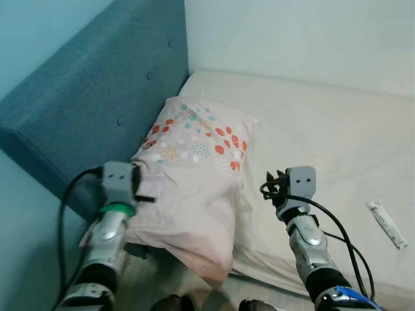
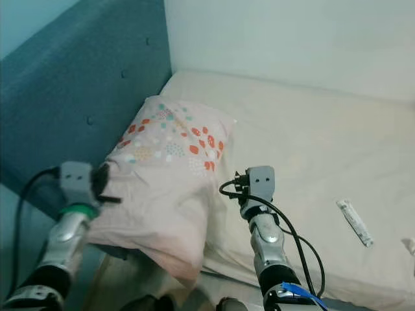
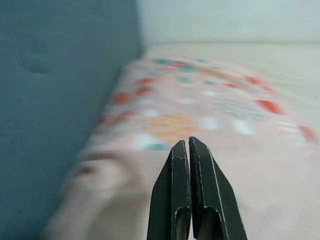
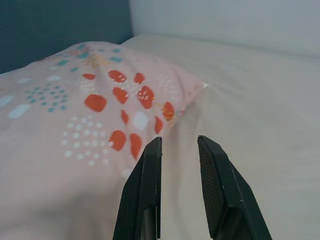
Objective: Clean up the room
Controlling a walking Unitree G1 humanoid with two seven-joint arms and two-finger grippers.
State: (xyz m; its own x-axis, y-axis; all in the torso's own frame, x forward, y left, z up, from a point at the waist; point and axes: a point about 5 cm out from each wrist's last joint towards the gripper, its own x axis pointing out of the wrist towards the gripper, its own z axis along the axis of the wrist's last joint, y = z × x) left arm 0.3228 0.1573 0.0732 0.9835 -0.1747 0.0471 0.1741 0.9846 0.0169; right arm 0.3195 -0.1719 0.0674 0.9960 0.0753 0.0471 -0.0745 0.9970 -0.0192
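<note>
So the left gripper [image 3: 188, 150] has its two black fingers pressed flat together with nothing pinched between them. It's hovering at the near left edge of the pillow [image 1: 194, 168], close to the teal headboard [image 1: 97, 97]. From the head camera you can see that arm coming up from the bottom left, with the fingers pointing in toward the pillow's side.

The right gripper [image 4: 180, 150] has a clear gap between its fingers and it's holding nothing either. It sits just off the pillow's right edge, above the cream bedsheet [image 1: 324, 142].

The pillow itself is pale pink with a patch of red, teal and white spots at the far end. It's lying on the mattress up in the corner, alongside the headboard, and its near end droops over the edge of the bed.

Well off to the right on the sheet there's a small, flat white packet [image 1: 387, 224], lying at an angle. The wall [image 1: 292, 32] behind the bed is plain white.
</note>
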